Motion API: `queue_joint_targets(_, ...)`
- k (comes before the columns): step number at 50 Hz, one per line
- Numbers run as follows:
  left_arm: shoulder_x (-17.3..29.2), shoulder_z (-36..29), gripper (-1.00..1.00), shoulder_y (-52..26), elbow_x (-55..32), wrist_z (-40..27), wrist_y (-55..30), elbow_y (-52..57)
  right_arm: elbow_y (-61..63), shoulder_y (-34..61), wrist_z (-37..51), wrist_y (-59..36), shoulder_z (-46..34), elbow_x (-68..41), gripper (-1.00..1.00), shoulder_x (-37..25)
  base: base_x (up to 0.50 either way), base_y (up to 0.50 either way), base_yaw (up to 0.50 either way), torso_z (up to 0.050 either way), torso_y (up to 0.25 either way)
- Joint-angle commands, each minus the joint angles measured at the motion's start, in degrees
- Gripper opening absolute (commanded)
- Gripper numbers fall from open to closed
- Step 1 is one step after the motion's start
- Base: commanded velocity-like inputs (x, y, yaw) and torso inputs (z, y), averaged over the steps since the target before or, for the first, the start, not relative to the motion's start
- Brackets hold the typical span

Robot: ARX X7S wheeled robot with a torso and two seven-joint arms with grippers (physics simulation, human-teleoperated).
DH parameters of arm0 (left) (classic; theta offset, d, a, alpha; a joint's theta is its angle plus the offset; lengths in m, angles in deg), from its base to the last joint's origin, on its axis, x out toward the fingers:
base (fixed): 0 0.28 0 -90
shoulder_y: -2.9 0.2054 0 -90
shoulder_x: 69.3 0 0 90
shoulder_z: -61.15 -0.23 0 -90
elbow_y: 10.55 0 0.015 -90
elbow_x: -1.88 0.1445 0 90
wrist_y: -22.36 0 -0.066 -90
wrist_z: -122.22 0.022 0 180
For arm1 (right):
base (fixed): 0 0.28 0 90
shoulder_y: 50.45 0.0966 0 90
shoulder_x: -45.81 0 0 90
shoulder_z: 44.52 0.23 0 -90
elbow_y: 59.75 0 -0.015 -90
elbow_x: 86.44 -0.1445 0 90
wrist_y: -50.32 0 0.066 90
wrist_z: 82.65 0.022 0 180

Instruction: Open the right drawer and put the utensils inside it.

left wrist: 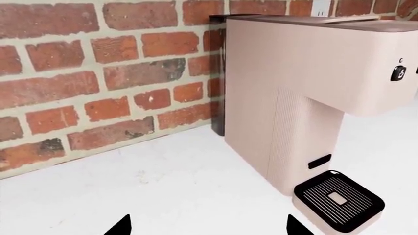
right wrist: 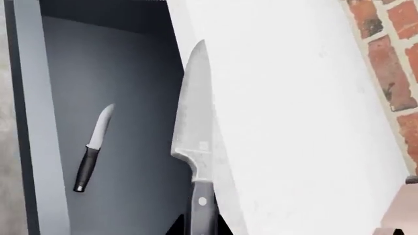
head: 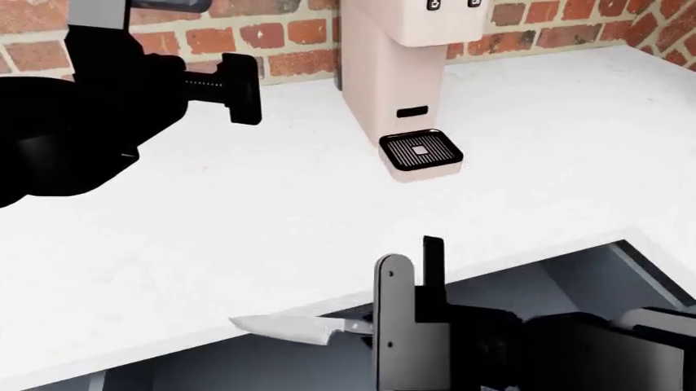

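Slate-grey and already pulled out, the wide shallow right drawer (right wrist: 124,73) stands open below the front edge of the white speckled worktop (head: 326,204), so the opening step looks done. One of the two utensils, the small paring knife with a pale blade and dark handle (right wrist: 91,149), lies flat on the drawer floor, its handle end close to the drawer's front wall. The second, the large chef's knife with a silver blade and black riveted handle (head: 299,327), is gripped by its handle in the right gripper (head: 405,326), its jaws clamped on the handle; its blade hangs just beside the worktop's front edge, over the open drawer, and seems not yet set down. In my judgement the task is near its end: what is left is to lower this knife into the drawer and release it. The left gripper (left wrist: 205,230) hovers above the back of the worktop, empty, its two black tips spread wide, facing the single pale pink coffee machine with a black drip tray (left wrist: 313,98) that stands against the red brick wall (left wrist: 98,73). Count: two knives, one drawer, one machine.
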Motion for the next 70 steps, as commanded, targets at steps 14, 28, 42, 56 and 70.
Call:
queue_joint_targets(14,-0.1,-0.3,1.00,0.0,0.1,-0.1,0.1,0.0,-1.7,-1.8,-1.5,-2.3,-4.4,2.9,-1.00,0.0,0.00,0.00,0.00,0.000,0.000)
queue_joint_targets(28,0.2,-0.3,1.00,0.6,0.2,0.1,0.5,0.2,-4.0,-1.1,-2.4,-5.1,-6.2,4.4,-1.00,1.1,0.00,0.00,0.00,0.000,0.000)
queue_joint_targets(42,0.3,-0.3,1.00,0.3,0.0,0.0,0.2,0.1,-8.8,-1.3,-2.7,-6.3,-7.8,6.4,-1.00,1.6,0.00,0.00,0.00,0.000,0.000)
queue_joint_targets(56,0.2,-0.4,1.00,0.2,0.2,0.3,0.4,-0.2,-5.9,0.5,-1.4,-6.1,-1.9,0.8,1.00,0.5,0.00,0.00,0.00,0.000,0.000)
queue_joint_targets(70,0.5,-0.2,1.00,0.1,-0.5,-0.5,0.2,0.6,0.1,8.6,1.6,-3.1,13.8,-17.0,1.00,-5.4,0.00,0.00,0.00,0.000,0.000)
